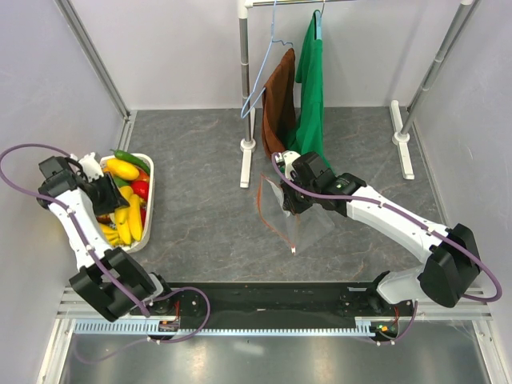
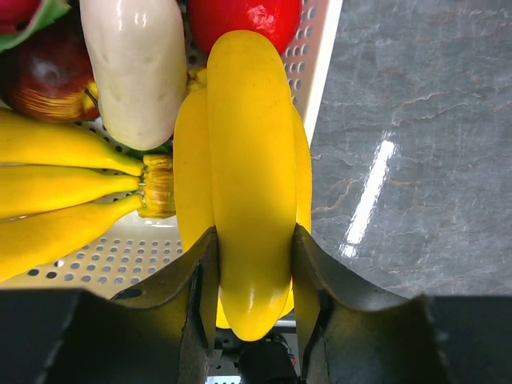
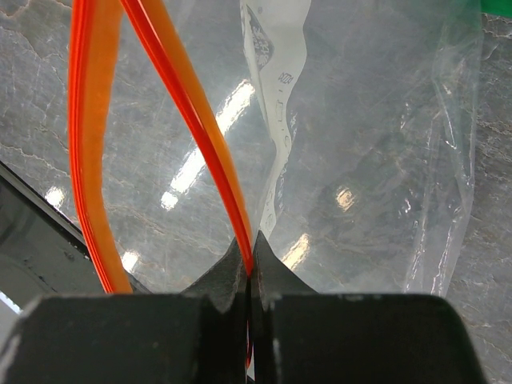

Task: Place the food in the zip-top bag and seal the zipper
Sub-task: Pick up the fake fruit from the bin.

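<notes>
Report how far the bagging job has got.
Nothing is bagged yet: the zip-top bag looks empty. In hand: the right end effector pinches one side of the zipper, the mouth gaping, and the left end effector grips a yellow banana bunch at the basket. Left: carrying every piece over, then sealing.

No text, brand or number can be read. Small dark printing is seen on the white label strip (image 3: 270,96) of the zip-top bag (image 3: 376,160), but the marks are too small, and too warped by the crinkled plastic, to be made out. In the top view, nothing legible is shown on the bag near the counter's middle.
</notes>
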Action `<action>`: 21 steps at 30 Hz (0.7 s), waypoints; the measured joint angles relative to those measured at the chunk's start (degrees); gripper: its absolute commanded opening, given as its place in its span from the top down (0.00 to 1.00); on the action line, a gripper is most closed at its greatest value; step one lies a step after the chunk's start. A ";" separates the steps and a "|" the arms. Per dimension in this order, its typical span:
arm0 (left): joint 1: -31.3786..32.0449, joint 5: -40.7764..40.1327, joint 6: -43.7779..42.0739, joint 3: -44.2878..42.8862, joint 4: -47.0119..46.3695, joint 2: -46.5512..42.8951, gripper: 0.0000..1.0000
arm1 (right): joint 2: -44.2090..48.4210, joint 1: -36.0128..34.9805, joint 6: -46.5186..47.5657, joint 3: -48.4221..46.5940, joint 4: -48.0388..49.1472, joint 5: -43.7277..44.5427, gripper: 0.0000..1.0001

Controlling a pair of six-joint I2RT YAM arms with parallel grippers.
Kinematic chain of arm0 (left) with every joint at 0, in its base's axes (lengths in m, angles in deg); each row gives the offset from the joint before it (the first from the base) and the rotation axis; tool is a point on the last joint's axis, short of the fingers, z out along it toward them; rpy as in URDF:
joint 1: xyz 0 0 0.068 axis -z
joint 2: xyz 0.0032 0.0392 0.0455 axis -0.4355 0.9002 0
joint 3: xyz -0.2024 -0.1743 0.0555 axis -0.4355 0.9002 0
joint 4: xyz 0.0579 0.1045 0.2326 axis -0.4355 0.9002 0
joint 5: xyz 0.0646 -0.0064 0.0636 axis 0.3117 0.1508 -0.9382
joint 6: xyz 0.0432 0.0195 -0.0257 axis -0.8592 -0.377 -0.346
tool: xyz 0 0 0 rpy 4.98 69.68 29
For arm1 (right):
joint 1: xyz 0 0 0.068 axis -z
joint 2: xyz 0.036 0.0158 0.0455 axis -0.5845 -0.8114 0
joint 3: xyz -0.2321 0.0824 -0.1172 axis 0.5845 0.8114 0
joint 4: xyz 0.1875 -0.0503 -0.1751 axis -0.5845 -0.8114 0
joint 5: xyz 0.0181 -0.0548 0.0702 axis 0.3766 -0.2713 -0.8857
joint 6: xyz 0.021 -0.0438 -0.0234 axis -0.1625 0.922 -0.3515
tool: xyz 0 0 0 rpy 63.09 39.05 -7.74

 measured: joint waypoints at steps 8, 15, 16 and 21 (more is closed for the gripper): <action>0.00 0.35 -0.31 -7.41 5.03 -3.37 0.98 | 0.00 0.00 0.00 0.00 0.00 0.00 1.00; 0.85 9.55 -6.05 -11.85 10.91 -4.74 0.98 | 0.15 0.00 -0.04 0.00 0.02 0.00 1.00; 2.01 11.56 -7.19 -12.48 11.93 -5.25 0.98 | 0.17 0.00 -0.07 0.00 0.02 0.00 1.00; 16.24 20.85 -9.25 -13.66 13.20 -9.35 0.98 | 0.42 0.00 -0.24 0.00 0.35 0.00 1.00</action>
